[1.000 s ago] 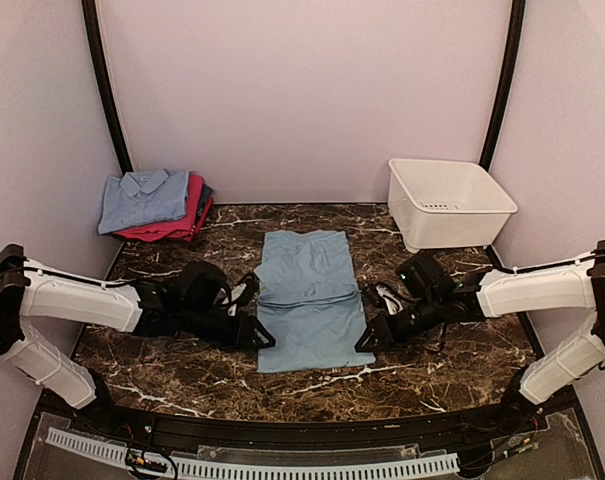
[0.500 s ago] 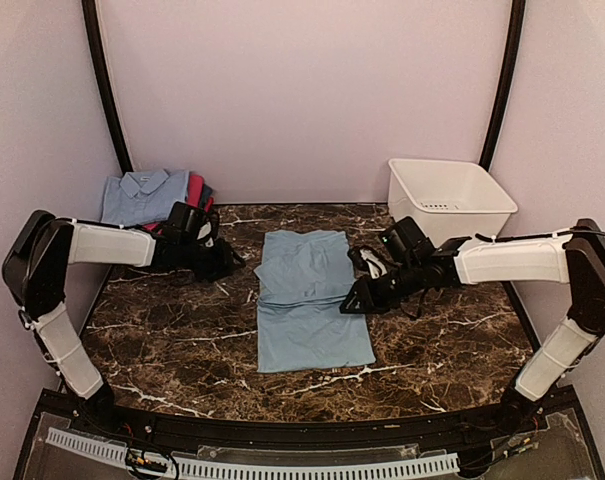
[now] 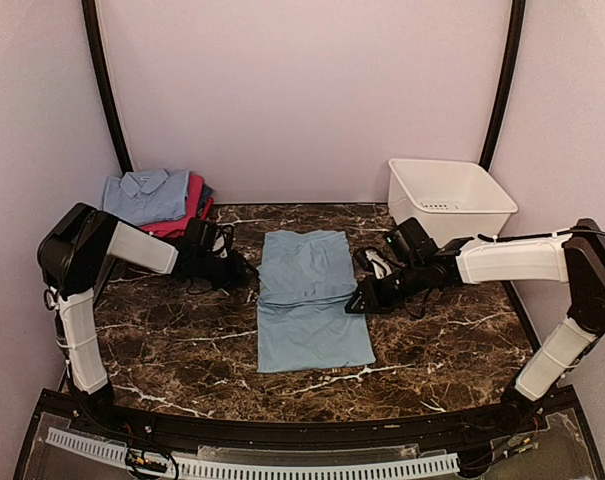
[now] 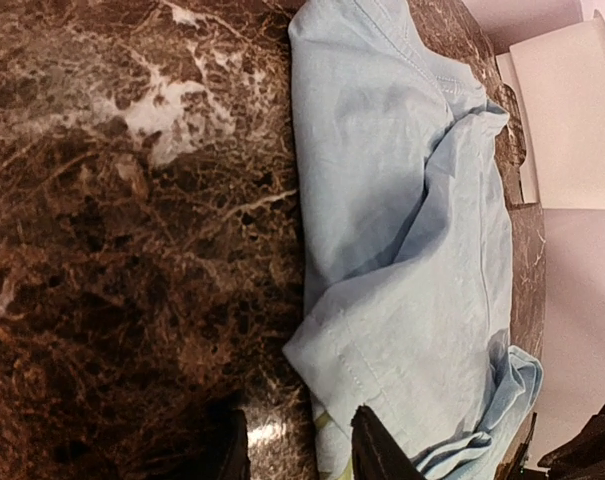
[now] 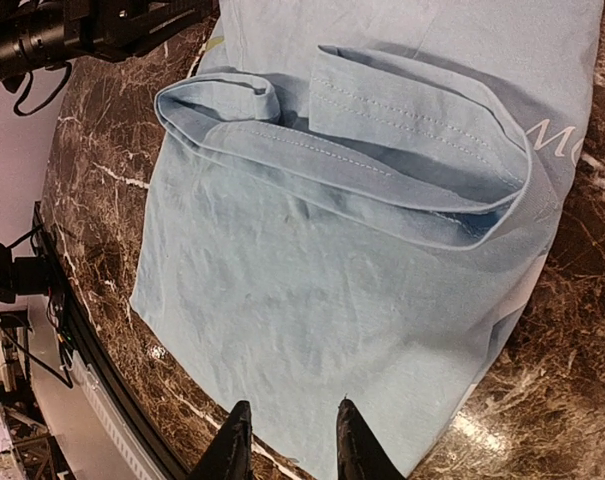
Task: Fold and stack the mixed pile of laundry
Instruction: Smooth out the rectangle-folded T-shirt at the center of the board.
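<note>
Top view, tee: the pale blue tee (image 3: 310,300) lies flat between the two end effectors, its long axis running away from the arm bases.
Top view, left end effector (image 3: 242,271): low beside the tee's edge, cloth to its right, folded stack (image 3: 157,203) behind to its left.
Top view, right end effector (image 3: 358,300): at the opposite edge by the cross fold, seemingly the nearer; white tub (image 3: 450,203) behind it.
Left wrist, fingers (image 4: 377,448): spread, pinching nothing; the tee's corner lies just ahead.
Right wrist, fingers (image 5: 352,440): spread astride the hem, cloth unpinched.
Surface and room: glossy marbled worktop (image 3: 182,340), likely slick, showing either side of the tee.
</note>
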